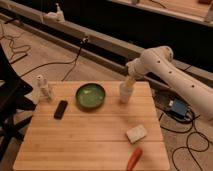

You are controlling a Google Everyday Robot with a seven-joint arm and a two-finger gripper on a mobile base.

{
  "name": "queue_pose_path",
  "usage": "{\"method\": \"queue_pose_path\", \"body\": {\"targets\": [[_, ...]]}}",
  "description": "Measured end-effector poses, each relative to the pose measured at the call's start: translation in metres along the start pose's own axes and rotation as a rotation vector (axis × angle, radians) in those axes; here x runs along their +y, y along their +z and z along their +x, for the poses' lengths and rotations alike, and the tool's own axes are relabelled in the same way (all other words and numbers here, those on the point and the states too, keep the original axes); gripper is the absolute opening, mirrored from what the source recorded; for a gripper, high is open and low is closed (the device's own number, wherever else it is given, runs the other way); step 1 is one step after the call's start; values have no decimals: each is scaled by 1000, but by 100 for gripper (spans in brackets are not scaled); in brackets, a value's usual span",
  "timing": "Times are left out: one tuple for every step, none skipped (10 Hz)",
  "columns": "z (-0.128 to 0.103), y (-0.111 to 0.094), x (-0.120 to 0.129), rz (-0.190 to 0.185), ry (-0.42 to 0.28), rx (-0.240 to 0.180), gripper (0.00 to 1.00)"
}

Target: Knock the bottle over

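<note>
Back left on the table (90, 145): the bottle (39, 86), with a second small item (49, 93) just beside it on the right; in front of these, a remote (60, 109); right of that, at back centre, a bowl (90, 95); further right, a cup (125, 93), with the gripper (129, 80) just over its top; front right, a sponge (136, 133); before it, at the front edge, a carrot (134, 157).

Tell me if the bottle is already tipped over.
No, the bottle stands upright near the table's left edge, while the gripper hangs right of the green bowl.
</note>
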State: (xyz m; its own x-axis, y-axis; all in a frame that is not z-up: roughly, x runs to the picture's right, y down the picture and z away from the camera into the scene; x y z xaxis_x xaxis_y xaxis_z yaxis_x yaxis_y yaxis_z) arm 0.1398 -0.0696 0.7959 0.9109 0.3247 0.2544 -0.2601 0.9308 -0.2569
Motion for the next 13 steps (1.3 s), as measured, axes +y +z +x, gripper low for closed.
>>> {"method": "queue_pose_path", "body": {"targets": [[0, 0, 0, 0, 0, 0, 80], [0, 0, 0, 0, 0, 0, 80], [0, 0, 0, 0, 0, 0, 80], [0, 0, 0, 0, 0, 0, 80], [0, 0, 0, 0, 0, 0, 80], [0, 0, 0, 0, 0, 0, 80], [0, 0, 0, 0, 0, 0, 79], [0, 0, 0, 0, 0, 0, 74], [0, 0, 0, 0, 0, 0, 65], [0, 0, 0, 0, 0, 0, 54], [0, 0, 0, 0, 0, 0, 45], [0, 0, 0, 0, 0, 0, 37], [0, 0, 0, 0, 0, 0, 24]]}}
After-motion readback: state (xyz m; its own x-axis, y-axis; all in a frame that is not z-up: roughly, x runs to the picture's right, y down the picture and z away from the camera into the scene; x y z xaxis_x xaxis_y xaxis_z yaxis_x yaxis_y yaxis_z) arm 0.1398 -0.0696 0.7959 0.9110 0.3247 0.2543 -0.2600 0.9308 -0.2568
